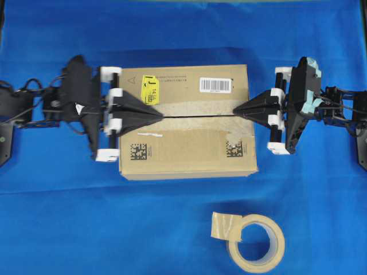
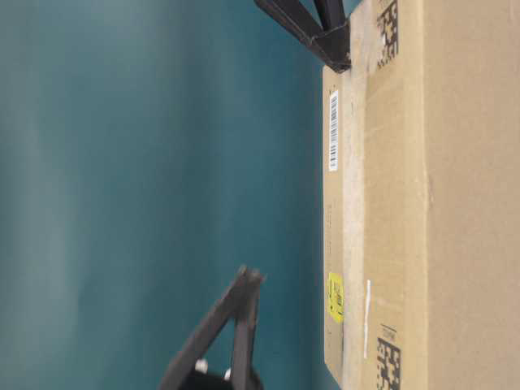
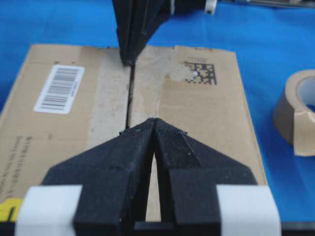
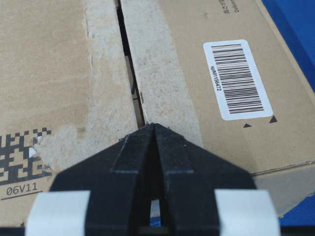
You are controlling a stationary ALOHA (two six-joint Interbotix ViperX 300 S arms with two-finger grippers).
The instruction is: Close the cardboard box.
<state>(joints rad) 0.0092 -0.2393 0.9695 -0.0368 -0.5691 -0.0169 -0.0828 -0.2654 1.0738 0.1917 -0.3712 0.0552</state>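
The large brown corrugated cardboard box [image 1: 186, 123] lies on the blue cloth [image 1: 57, 229] between the two arms, its two long top flaps folded flat and meeting along a narrow dark seam. The left gripper [image 1: 159, 115] has its black fingers pinched together to a point, holding nothing, with the tip over the seam's near end; whether it touches the board cannot be told. The right gripper [image 1: 236, 112] is likewise drawn tight and empty, its tip at the opposite end of the same seam.

By the look of it the carton is light and fairly stiff, though the flaps are springy at their creases and may lift once pressure goes. There is little to grasp on a flat top; pressing down beside the seam, just ahead of each tip, seems the better way to handle it than pinching.

The board is matte and fibrous, with pale scuffed bands along the seam where tape has torn the surface. It carries a white barcode label [image 4: 237, 78], a yellow sticker [image 1: 151, 89], and square printed codes [image 1: 137, 152]. A beige tape roll [image 1: 255, 240] lies well apart on the cloth.
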